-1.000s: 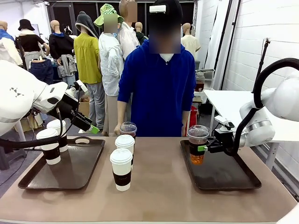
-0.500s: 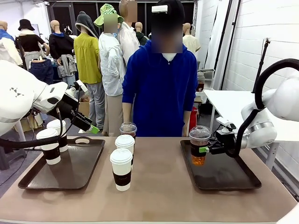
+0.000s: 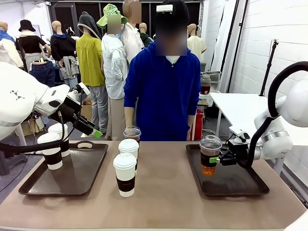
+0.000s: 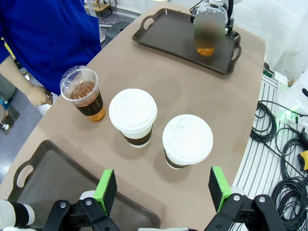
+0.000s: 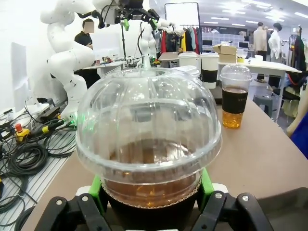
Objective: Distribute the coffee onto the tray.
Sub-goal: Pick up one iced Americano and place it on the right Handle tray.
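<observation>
Clear dome cup [image 3: 210, 144] is hanging just over right tray [image 3: 240, 185], right tool [image 3: 211, 160] clamping its band. Left wrist: left tool [image 4: 162, 187] is gaping open above two paper cups [image 4: 133, 115] on surface [image 4: 202, 82]. Right wrist: cup is sitting between pads [image 5: 206, 182]; releasing before touchdown is risking a tip and spill.

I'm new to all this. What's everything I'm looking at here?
Table: one, tan, centre.
Trays: two, dark brown, left tray and right tray at the table's ends.
Paper cups: four, white with dark bands, two on the left tray, two mid-table.
Dome-lidded cups: two, clear with dark drink, one at the table's far edge, one held at the right tray.
Person: one, blue top, far side.
Left gripper: one, black with green pads, open near the left tray.
Right gripper: one, black with green pads, shut on a dome-lidded cup.
</observation>
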### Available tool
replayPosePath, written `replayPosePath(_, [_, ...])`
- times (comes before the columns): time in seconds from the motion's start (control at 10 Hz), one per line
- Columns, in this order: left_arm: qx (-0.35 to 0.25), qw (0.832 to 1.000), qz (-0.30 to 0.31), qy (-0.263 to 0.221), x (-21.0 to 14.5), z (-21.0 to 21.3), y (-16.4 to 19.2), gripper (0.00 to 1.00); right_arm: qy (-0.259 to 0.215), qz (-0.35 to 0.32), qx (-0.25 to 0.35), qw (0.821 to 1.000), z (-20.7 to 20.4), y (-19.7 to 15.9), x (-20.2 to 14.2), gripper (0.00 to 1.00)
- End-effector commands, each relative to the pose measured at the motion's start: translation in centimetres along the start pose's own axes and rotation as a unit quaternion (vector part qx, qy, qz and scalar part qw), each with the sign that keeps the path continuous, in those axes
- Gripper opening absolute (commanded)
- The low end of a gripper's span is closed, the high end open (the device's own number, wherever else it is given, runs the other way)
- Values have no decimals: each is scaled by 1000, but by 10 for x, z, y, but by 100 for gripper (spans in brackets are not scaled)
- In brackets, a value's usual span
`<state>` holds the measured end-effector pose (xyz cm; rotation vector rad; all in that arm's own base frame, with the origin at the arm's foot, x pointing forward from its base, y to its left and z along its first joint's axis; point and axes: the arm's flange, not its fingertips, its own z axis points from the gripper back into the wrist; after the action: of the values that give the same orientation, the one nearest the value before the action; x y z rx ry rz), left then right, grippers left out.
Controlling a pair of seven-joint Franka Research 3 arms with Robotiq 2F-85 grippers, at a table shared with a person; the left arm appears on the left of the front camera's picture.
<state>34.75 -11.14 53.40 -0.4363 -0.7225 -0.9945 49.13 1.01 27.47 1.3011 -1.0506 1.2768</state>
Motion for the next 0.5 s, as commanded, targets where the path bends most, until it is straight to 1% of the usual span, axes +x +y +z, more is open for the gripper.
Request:
replayPosePath(0.0, [-9,1000,-2,-7,-1,-1,2,100,-7,23,-2,1000,0,16,0,83])
replayPosePath(0.2, [-9,1000,-2,-7,-1,-1,2,100,-16,27,-1,1000,1,22,-6,83])
replayPosePath(0.4, [-9,1000,-2,-7,-1,-1,2,100,-14,24,-1,1000,3,26,-13,83])
